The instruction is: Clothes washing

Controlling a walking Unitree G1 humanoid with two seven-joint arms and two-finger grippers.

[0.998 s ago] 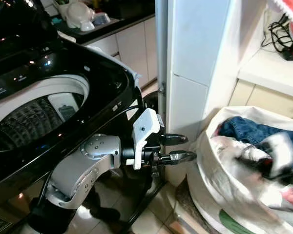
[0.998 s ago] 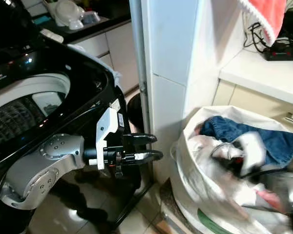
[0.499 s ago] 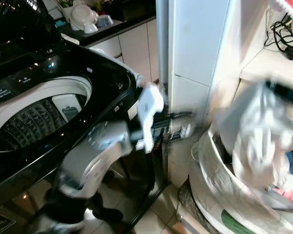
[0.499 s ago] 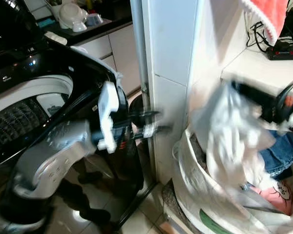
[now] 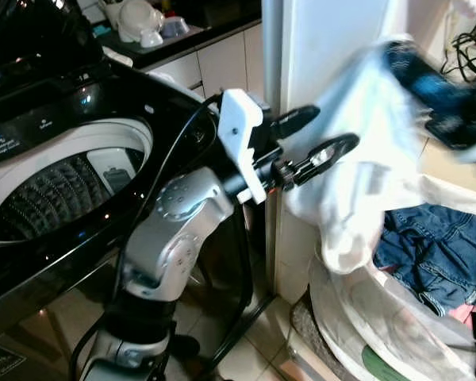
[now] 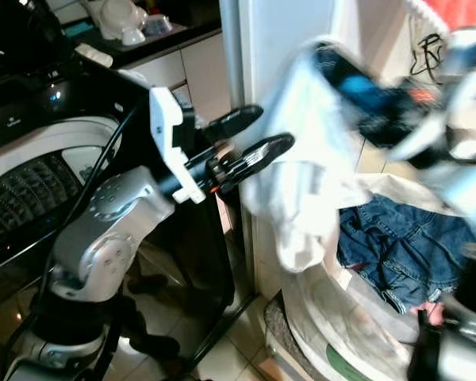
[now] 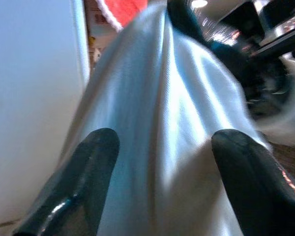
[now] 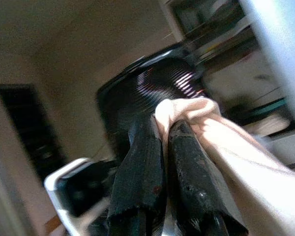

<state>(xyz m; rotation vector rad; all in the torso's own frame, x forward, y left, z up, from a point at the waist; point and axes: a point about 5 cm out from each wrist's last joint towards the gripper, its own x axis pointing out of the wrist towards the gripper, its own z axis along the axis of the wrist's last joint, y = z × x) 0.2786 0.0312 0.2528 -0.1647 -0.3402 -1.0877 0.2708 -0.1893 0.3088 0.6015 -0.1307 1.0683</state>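
My right gripper (image 8: 163,125) is shut on a white garment (image 5: 349,190), which hangs blurred in the air above the laundry bag (image 5: 341,309). In the left eye view the right gripper (image 5: 397,55) is a dark blur at the top right. My left gripper (image 5: 335,125) is raised beside the garment and open, and the cloth (image 7: 162,98) lies just ahead of its fingers (image 7: 88,162). Blue jeans (image 5: 428,246) lie in the bag. The top-loading washer (image 5: 182,127) stands at the left, its lid up and its drum (image 5: 55,186) showing.
A white tiled pillar (image 5: 317,40) stands between the washer and the bag. Behind the washer a counter holds dishes (image 5: 143,20). At the right there is a shelf with cables (image 5: 472,48), and a red towel (image 6: 460,12) hangs above it. Glossy tiled floor (image 5: 47,333) lies below.
My right gripper has lifted the white garment out of the bag, up and leftward. My left arm has risen from low beside the washer to the garment's height.
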